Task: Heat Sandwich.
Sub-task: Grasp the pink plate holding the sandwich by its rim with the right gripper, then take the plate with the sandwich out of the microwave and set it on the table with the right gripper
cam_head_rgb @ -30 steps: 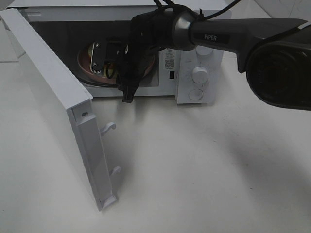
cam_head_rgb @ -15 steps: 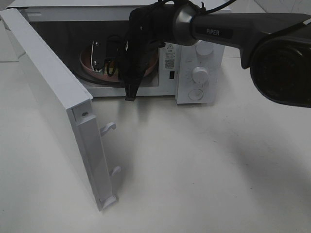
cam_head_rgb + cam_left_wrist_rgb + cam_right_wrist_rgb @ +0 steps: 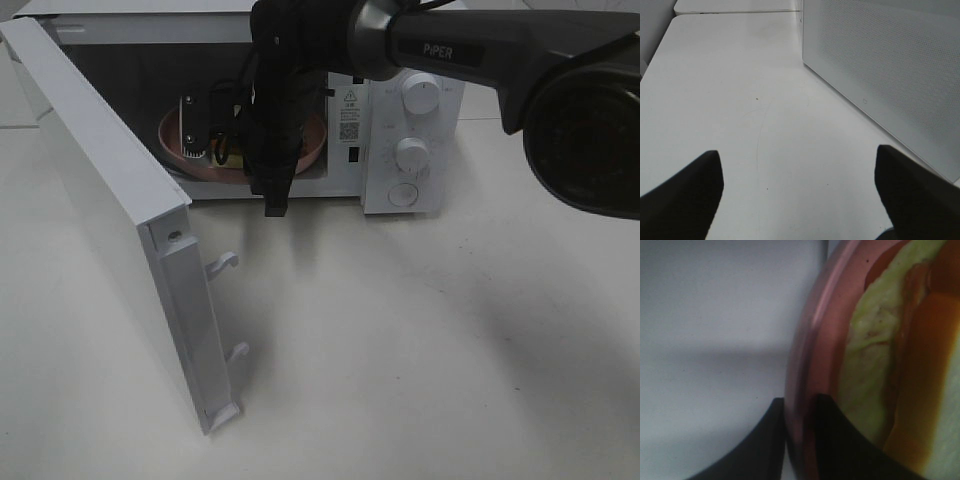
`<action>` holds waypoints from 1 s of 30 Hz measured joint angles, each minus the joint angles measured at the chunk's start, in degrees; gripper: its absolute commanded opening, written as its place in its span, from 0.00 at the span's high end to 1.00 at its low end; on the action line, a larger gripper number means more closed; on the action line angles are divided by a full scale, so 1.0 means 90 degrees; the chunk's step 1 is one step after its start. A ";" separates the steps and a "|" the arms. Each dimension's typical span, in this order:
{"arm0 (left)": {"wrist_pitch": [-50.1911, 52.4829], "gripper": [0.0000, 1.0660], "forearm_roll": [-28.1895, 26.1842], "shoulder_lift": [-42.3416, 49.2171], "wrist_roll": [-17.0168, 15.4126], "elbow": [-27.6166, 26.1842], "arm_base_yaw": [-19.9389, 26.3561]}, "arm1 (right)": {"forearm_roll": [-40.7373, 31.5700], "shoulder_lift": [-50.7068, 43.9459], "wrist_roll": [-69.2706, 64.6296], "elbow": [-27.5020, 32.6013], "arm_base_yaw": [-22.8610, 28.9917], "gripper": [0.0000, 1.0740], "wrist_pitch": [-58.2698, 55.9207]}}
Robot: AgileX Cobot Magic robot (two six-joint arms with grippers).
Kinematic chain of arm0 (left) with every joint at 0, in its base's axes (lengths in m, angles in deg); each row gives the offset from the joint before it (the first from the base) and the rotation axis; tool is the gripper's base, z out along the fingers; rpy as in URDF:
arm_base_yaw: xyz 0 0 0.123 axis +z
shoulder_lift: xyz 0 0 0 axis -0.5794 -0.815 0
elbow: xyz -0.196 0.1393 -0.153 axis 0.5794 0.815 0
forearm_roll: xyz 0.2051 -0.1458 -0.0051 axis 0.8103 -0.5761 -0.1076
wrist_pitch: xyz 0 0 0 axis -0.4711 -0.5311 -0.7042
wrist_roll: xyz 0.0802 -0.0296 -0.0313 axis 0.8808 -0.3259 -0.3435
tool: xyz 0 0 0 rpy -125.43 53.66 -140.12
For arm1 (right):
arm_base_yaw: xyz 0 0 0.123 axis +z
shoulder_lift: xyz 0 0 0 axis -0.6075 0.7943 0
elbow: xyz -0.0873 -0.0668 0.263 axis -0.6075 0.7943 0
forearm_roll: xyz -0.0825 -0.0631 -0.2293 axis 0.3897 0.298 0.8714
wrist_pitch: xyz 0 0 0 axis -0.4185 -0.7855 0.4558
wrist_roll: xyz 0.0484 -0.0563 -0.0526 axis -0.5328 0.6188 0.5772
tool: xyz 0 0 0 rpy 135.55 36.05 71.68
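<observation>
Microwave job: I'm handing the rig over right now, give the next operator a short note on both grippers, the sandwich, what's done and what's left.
Right gripper: inside the microwave, jaws closed on the pink plate's rim.
Left gripper: open, empty, over the table beside the microwave's open door.
Sandwich: on the plate, in the cavity.
Done: door open, plate and sandwich inside.
Left: check the plate sits flat, release, pull the right arm out, shut the door, set the dials.
</observation>
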 measured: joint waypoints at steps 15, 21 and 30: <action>0.0000 0.28 -0.0025 0.0000 0.0095 0.0000 0.0000 | 0.0401 -0.0210 0.0236 0.0000 0.0178 1.00 -0.0904; 0.0000 0.28 -0.0286 0.0000 0.0490 0.0000 0.0000 | 0.0618 -0.0210 0.0274 0.0000 0.0248 1.00 -0.1057; 0.0000 0.28 -0.0388 0.0000 0.0643 0.0000 0.0000 | 0.0980 -0.0210 0.0414 0.0000 0.0299 1.00 -0.1178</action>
